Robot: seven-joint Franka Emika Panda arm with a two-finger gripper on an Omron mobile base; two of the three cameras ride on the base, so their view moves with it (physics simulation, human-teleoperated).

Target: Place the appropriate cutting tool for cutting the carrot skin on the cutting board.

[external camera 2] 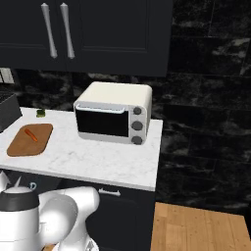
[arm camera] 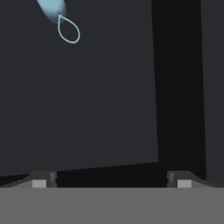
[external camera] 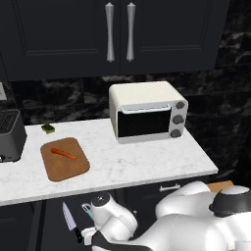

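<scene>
Your gripper [arm camera: 111, 183], fingers spread and empty, hangs low; the peeler [arm camera: 57, 11] lies ahead, up and left of it.

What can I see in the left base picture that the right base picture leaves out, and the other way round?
The left base view takes in more of the open drawer below the counter, with the knife and the light blue peeler lying in it. The right base view takes in more of the wooden floor at the counter's end. Both share the marble counter, the toaster oven, the cutting board with the carrot on it, and the dark cabinet doors.
</scene>
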